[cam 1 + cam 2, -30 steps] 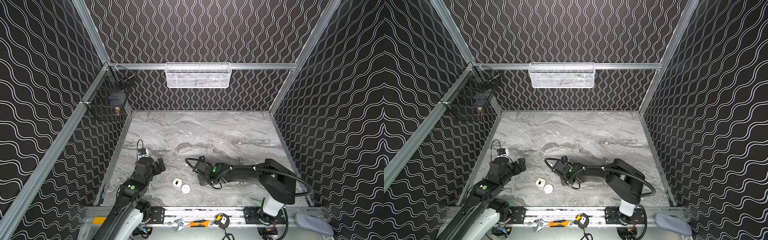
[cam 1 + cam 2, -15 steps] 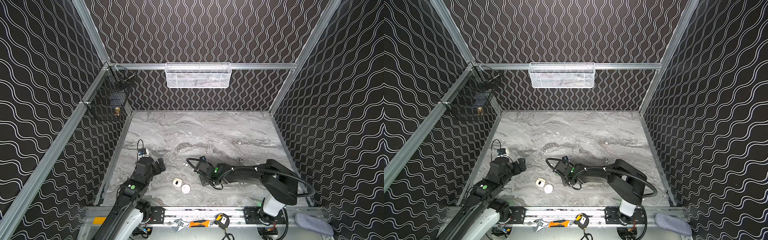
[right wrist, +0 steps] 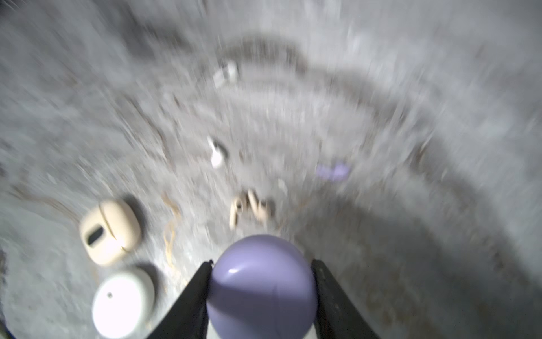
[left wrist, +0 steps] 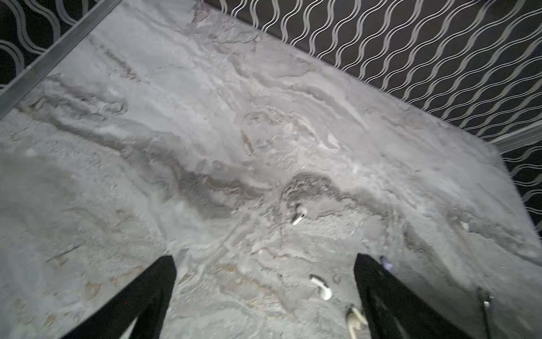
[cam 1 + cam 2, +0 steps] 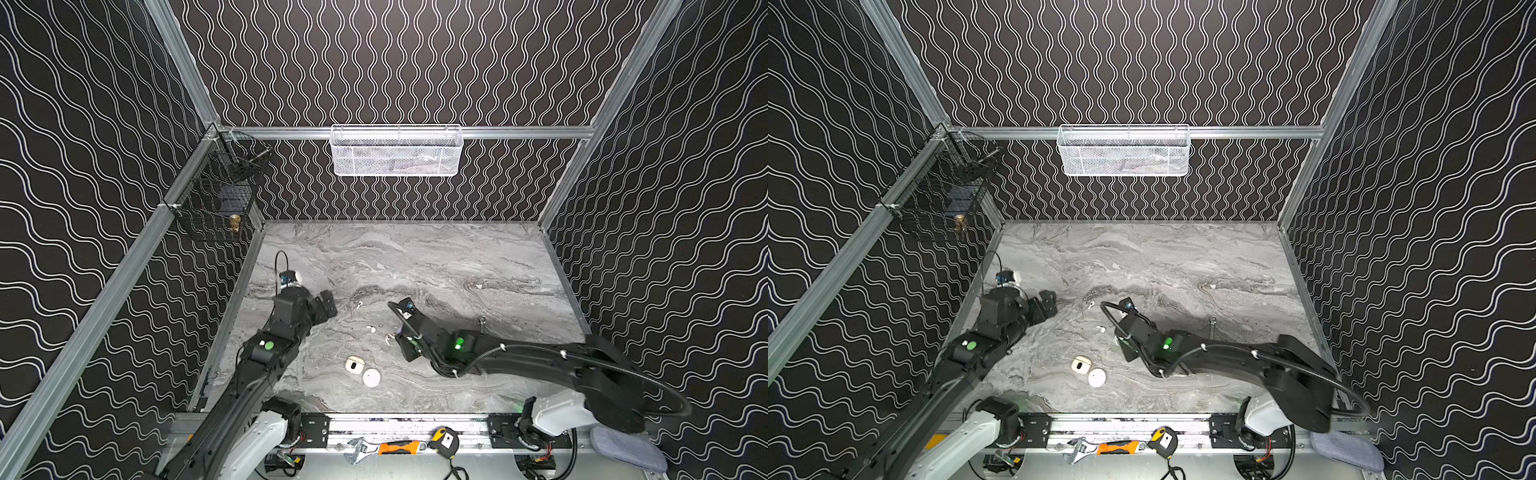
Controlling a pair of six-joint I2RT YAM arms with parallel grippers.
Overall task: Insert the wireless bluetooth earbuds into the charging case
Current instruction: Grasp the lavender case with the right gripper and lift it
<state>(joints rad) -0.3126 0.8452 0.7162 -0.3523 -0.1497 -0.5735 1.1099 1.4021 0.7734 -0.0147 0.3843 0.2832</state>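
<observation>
Right wrist view: my right gripper (image 3: 261, 264) is clamped on the lavender charging case (image 3: 261, 293), one finger pressed to each side. Loose on the marble table (image 3: 410, 88) beyond it lie two white earbuds (image 3: 216, 154), two cream earbuds (image 3: 249, 210) touching each other, and a blurred lavender earbud (image 3: 333, 171). A cream case (image 3: 110, 232) and a round white case (image 3: 123, 302) sit just beside each other, both closed. My left gripper (image 4: 265, 259) hangs spread wide, holding nothing.
</observation>
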